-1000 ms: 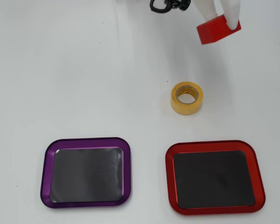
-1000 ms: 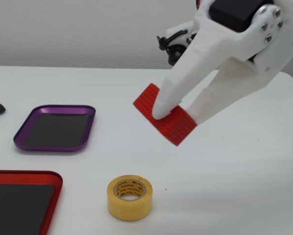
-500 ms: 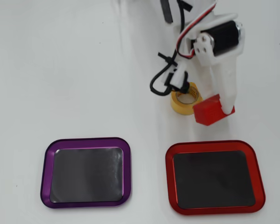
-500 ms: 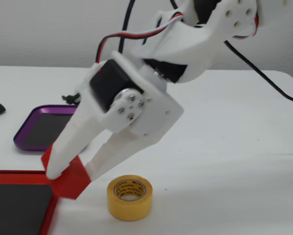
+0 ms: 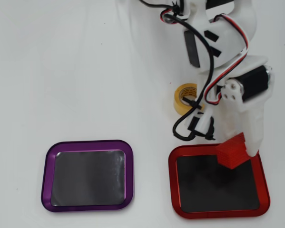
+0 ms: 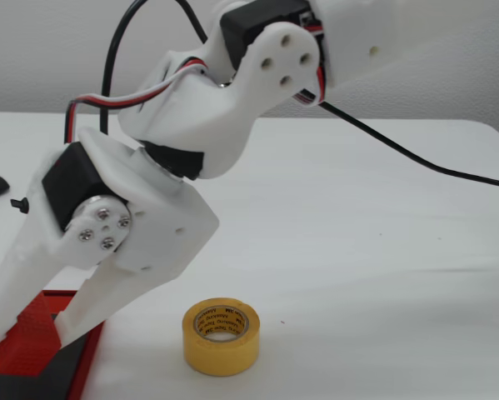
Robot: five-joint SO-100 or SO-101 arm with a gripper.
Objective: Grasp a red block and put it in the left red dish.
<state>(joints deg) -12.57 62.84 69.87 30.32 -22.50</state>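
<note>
Seen from overhead, white arm reaching down from the top right, claw [image 5: 237, 152] clamped on the red block [image 5: 231, 153] and holding it over the upper right part of the right red dish. Block's studded faces showing below the white fingers, sitting tilted over the dish's dark inside, close to its top rim. Cannot tell from this view whether block touches the dish floor or hangs just above it.

In the fixed view, same grip from the side: claw [image 6: 24, 333] at the lower left, two white fingers [image 6: 95, 304] either side of the red block [image 6: 22, 342], block down at the corner of the dish [image 6: 87, 358], only a sliver of red rim and dark inside in frame.

On the white worktop [image 5: 85, 71], a purple-rimmed tray [image 5: 87, 205] lying well apart to the left of the red dish in the overhead view, dark inside bare. A yellow tape roll [image 5: 185, 97] standing on the worktop just above the red dish, beside the arm's black cable [image 5: 206, 57]; in the fixed view the tape roll [image 6: 221, 336] sits just right of the dish corner
</note>
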